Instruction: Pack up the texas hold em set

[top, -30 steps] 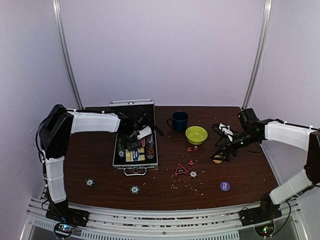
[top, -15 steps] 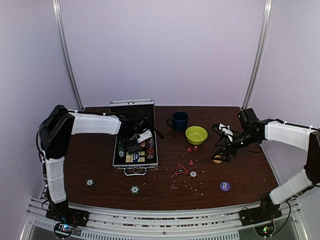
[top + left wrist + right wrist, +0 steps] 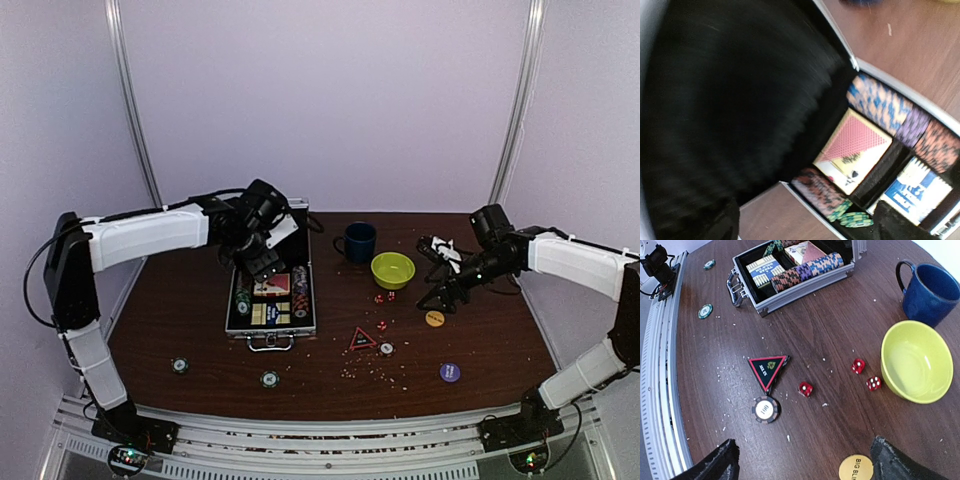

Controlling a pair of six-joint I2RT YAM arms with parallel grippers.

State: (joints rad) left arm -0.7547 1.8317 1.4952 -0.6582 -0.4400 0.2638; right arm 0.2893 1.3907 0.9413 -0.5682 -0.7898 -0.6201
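Note:
The silver briefcase [image 3: 271, 325] lies open at centre left, its lid [image 3: 262, 207] up. Inside are rows of poker chips [image 3: 880, 102], a red card box [image 3: 855, 150] and a blue card box [image 3: 917, 190]. My left gripper [image 3: 262, 256] hovers open over the case's rear with nothing between its fingers. My right gripper [image 3: 440, 292] hangs open just above a yellow "BIG BLIND" disc [image 3: 856, 468]. Loose on the table are the red triangle [image 3: 767, 370], a "100" chip [image 3: 765, 409], three red dice [image 3: 805, 388], a purple chip [image 3: 450, 372] and two chips [image 3: 180, 365] at the front left.
A dark blue mug [image 3: 357, 242] and a yellow-green bowl [image 3: 393, 270] stand between the case and my right arm. Crumbs are scattered over the table's front middle [image 3: 375, 375]. The metal rail [image 3: 300, 430] runs along the near edge.
My left gripper has risen out of the case toward its rear and opened wider, leaving the red card box lying inside. My right gripper has lifted slightly off the yellow disc.

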